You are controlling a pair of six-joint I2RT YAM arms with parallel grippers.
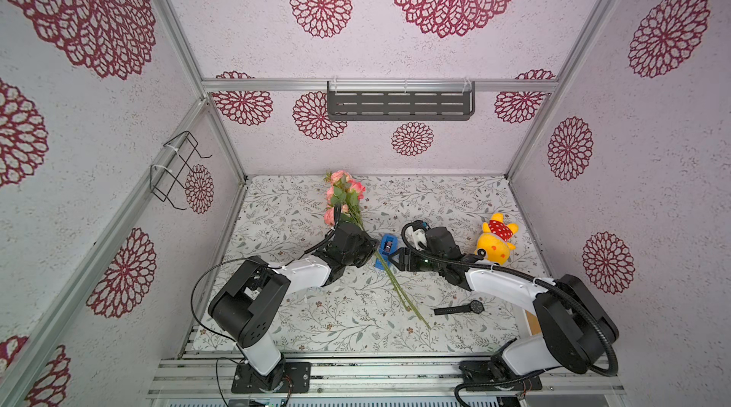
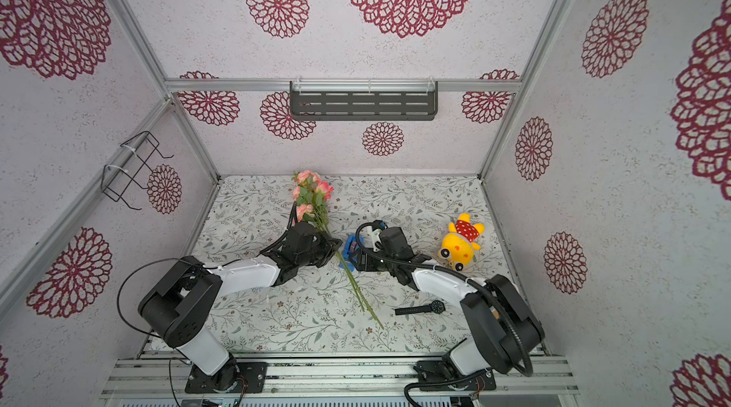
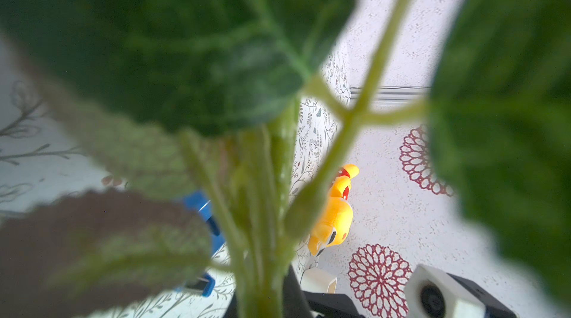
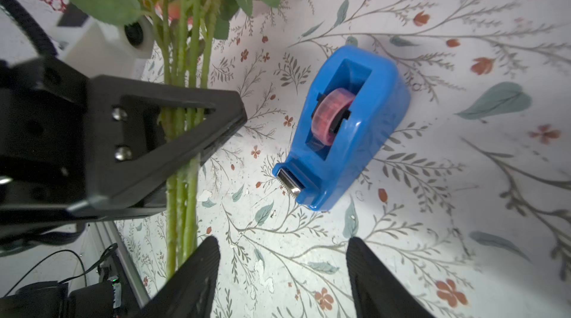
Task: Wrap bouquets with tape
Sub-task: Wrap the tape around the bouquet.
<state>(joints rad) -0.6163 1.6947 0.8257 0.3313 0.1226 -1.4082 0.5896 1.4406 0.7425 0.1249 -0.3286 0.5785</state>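
Left arm: upper link raised off its base, white forearm running low toward mid-table.
Left gripper: clamped partway along the stems of the bouquet. Its wrist view is mostly blurred leaf and stem.
Bouquet: pink blooms lie beyond the left gripper, toward the back wall. The bare stem ends trail the opposite way, past both grippers.
Right arm: forearm low, wrist turned to face the left gripper.
Right gripper: fingers apart, nothing between them.
Tape: blue tape dispenser sits on the tablecloth just ahead of the right gripper, not touching it. Its cutter end faces the fingertips, and the pinkish tape roll is seated.
In the way: stems pass close by one right finger, beside the tape dispenser.
Around: yellow plush toy behind the right wrist, black wristwatch near the right forearm.
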